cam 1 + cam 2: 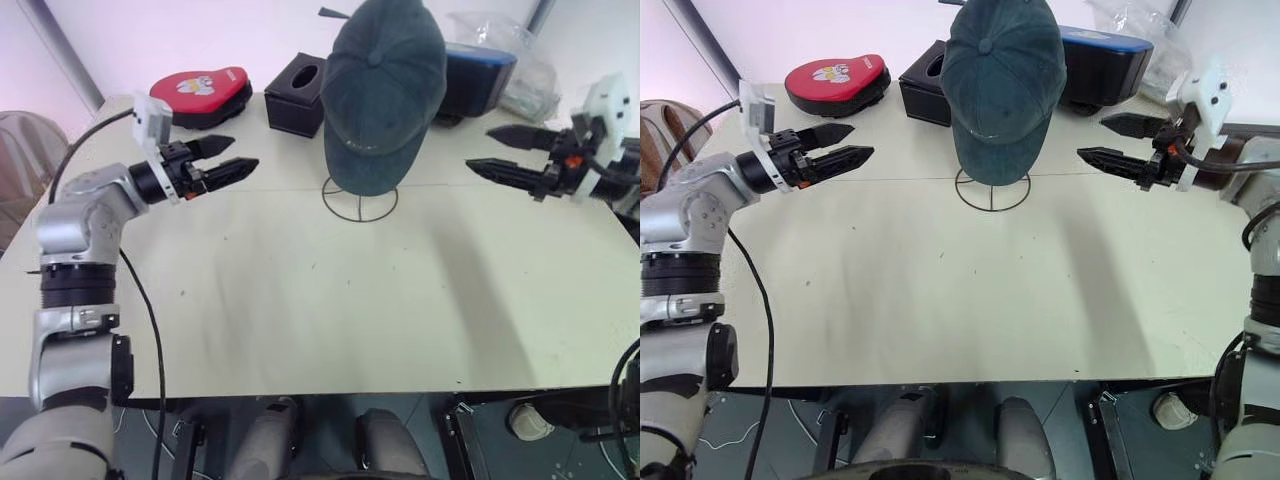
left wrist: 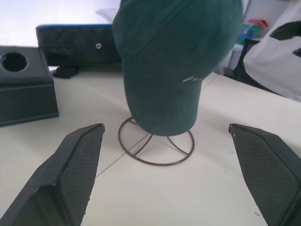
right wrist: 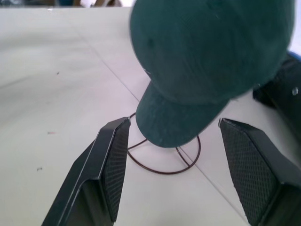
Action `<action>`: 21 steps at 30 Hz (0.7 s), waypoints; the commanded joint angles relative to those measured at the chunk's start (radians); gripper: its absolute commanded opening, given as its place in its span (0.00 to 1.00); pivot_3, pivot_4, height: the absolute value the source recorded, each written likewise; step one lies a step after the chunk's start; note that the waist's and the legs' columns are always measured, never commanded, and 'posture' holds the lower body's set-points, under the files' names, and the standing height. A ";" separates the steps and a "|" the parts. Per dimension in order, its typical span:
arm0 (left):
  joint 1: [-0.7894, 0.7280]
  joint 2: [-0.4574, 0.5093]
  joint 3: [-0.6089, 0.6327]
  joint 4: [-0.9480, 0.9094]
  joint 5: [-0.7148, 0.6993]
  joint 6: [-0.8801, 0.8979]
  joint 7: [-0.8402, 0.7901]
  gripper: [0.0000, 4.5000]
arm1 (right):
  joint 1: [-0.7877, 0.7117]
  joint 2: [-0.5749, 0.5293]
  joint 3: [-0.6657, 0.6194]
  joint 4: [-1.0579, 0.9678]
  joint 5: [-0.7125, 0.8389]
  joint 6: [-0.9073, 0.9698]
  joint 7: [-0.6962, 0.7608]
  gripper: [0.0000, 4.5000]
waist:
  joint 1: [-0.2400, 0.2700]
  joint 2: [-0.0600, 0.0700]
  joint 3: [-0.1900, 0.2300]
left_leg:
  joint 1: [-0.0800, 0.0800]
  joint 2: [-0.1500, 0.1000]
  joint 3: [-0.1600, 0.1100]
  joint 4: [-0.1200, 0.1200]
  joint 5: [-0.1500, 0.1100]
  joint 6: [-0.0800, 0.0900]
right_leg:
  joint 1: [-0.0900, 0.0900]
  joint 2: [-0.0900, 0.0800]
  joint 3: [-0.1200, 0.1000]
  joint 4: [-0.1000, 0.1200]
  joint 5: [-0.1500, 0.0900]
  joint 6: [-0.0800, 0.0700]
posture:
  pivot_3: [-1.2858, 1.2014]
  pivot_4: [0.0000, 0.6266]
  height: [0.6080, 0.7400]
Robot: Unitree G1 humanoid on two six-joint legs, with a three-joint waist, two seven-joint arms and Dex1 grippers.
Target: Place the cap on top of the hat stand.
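The dark teal cap (image 1: 383, 90) sits over the hat stand, brim hanging down toward me, top button up. Of the hat stand, the round wire ring base (image 1: 359, 203) and a bit of stem show beneath the cap; its cage is hidden inside. In the left wrist view the cap (image 2: 174, 61) hangs above the ring base (image 2: 155, 146). My left gripper (image 1: 232, 157) hovers open to the left of the cap, well apart from it, fingers empty. My right gripper (image 1: 488, 150) is open to the right of the cap, also apart and empty.
A black tissue box (image 1: 295, 95) stands just behind and left of the stand. A flat red padded object (image 1: 203, 93) lies at the back left. A dark blue-topped case (image 1: 478, 80) and clear plastic wrapping (image 1: 525, 75) sit at the back right. The pale table (image 1: 330, 300) stretches toward me.
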 commanded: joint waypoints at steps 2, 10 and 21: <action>-0.062 -0.001 -0.010 0.044 0.021 -0.062 -0.024 0.99 | 0.013 0.092 -0.023 -0.030 0.021 -0.009 -0.105 0.68 | -0.004 0.000 0.000 | 0.000 0.000 0.000 0.000 0.000 -0.001 | 0.000 0.000 0.000 0.000 0.000 0.000 | 0.52 0.24 1.00; -0.052 0.024 0.010 0.023 0.006 -0.040 -0.033 0.99 | -0.069 0.245 0.026 0.145 -0.005 -0.078 -0.155 0.68 | -0.008 0.000 0.000 | 0.001 0.000 0.000 0.000 0.003 -0.004 | 0.000 0.000 0.000 0.001 0.000 0.000 | 0.52 0.24 1.00; 0.074 0.069 0.086 -0.182 -0.054 0.067 0.048 0.99 | -0.230 0.334 0.083 0.509 -0.095 -0.271 -0.110 0.68 | -0.011 0.000 0.000 | 0.001 0.000 0.000 0.000 0.003 -0.005 | -0.001 0.001 0.000 0.003 0.000 0.000 | 0.52 0.24 1.00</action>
